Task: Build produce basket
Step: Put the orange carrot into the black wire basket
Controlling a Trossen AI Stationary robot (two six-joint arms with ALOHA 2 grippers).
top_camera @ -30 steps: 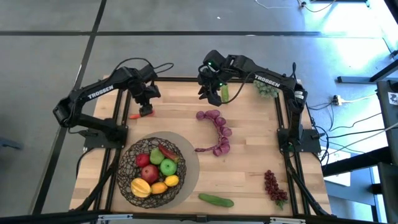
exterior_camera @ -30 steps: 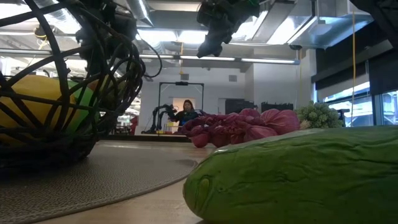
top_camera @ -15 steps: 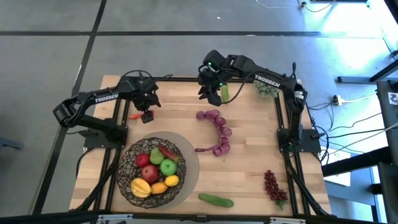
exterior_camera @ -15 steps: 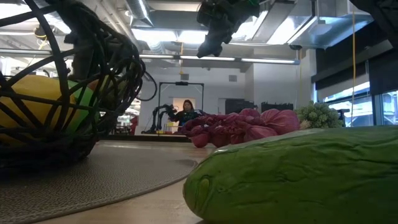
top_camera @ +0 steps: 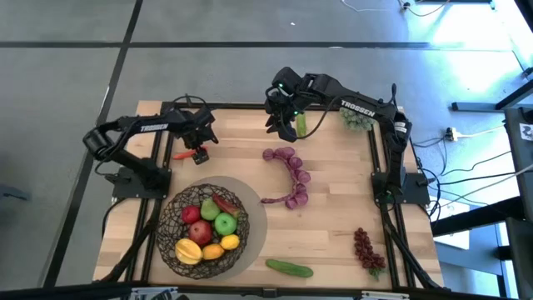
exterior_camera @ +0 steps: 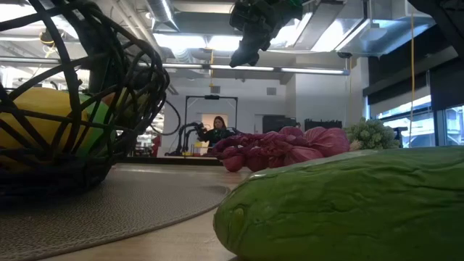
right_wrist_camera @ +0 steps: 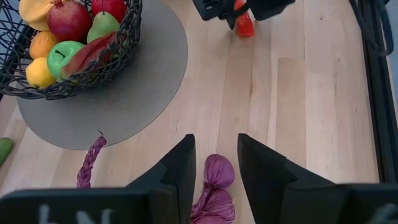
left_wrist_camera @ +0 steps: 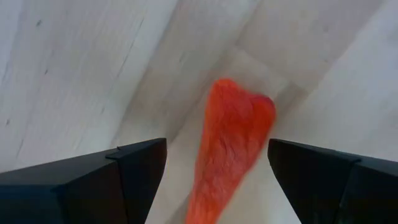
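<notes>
Pale wooden tabletop point(top_camera: 333, 212) from above: the dark wire-mesh basket point(top_camera: 202, 223) of toy fruit sits on a grey round mat point(top_camera: 254, 221); beyond it the left gripper point(top_camera: 198, 153) straddles a red-orange chili point(top_camera: 184, 155), fingers apart. Left wrist: chili point(left_wrist_camera: 229, 149) between spread fingers point(left_wrist_camera: 134, 168). Right gripper point(top_camera: 286, 125), parted and empty, hovers farther behind the basket.

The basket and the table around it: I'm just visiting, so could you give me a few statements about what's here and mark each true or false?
1. The basket holds fruit. True.
2. A green cucumber lies inside the basket. False: it lies on the table.
3. The left gripper has open fingers around a red chili. True.
4. The basket stands on bare wood. False: it stands on a grey mat.
5. The purple grape bunch is in the basket. False: it lies on the table.
</notes>
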